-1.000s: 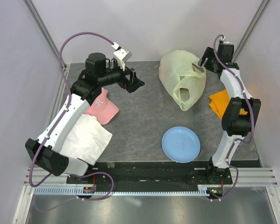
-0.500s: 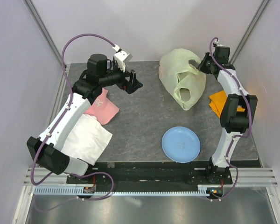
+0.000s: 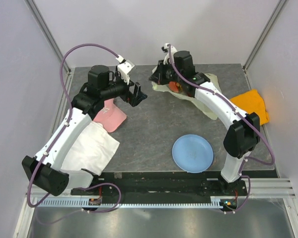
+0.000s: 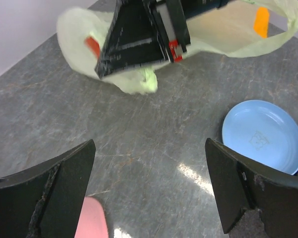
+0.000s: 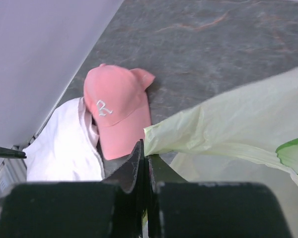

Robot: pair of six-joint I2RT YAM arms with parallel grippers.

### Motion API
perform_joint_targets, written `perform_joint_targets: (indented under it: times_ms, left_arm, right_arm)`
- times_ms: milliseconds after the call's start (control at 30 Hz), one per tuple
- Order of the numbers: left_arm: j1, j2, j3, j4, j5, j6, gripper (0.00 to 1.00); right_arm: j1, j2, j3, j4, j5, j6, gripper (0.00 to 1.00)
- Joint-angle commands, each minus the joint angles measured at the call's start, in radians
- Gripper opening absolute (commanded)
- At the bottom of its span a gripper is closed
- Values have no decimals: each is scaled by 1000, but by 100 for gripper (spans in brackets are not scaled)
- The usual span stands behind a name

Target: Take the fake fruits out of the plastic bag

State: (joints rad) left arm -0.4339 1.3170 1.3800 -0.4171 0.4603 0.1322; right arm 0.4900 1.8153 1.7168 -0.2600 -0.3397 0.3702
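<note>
Brightly, evenly lit from overhead; only soft shadows. Pale glare on the table (image 4: 139,144) between the fingers (image 4: 54,188) of the left hand (image 4: 149,148). Slight motion smear beyond that hand, across the plastic bag (image 4: 139,82). Dark and unfocused close around the right hand (image 5: 144,151).

Right claw (image 5: 144,151) pinches the plastic bag (image 5: 228,129) by its edge. The bag spreads behind it, the cap (image 5: 116,106) lies ahead, overlapping the folded cloth (image 5: 64,148).

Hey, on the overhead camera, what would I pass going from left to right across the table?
In order: white cloth → pink cap → left tool → right tool, shut on the plastic bag → blue plate → orange cloth.
</note>
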Motion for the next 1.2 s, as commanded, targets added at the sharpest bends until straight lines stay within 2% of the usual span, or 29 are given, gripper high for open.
perform_joint_targets:
  times_ms: [0,100,167,233,267,300,333,433,500,700,833,967,1167]
  left_arm:
    - [3,-96,-70,29,-72,87,99]
    - [3,-148,-117,31,-92,80,99]
    - [9,-176,-137,32,-130,61,99]
    - [26,-199,-162,47,-152,18,99]
    - [27,-205,-174,58,-158,6,99]
    - [30,-209,-196,72,-169,-18,99]
    - [34,-213,-205,93,-201,-26,99]
    - [34,-203,-231,133,-276,-28,99]
    - [34,-185,-255,190,-299,-14,99]
    - [34,-105,-242,313,-122,-91,99]
    - [32,-47,-240,400,-65,-121,99]
    - [31,24,-174,413,12,-160,99]
    - [3,146,-47,451,20,-167,99]
  right_arm:
    - [42,54,87,16,31,-4,0]
    - [123,119,185,1,48,-31,0]
    - [145,159,222,-8,57,-33,10]
    - [165,174,248,-12,67,-31,35]
    - [167,177,251,-12,67,-27,59]
    - [170,179,254,-12,68,-27,67]
    - [170,176,253,-18,80,-28,81]
    - [167,138,244,-47,128,-59,93]
    - [156,95,210,-53,149,-68,93]
    - [127,-43,78,-59,131,-51,96]
    - [79,-100,41,-64,93,-16,98]
    - [15,-108,29,-61,19,27,98]
    - [-63,-148,-29,-85,5,82,98]
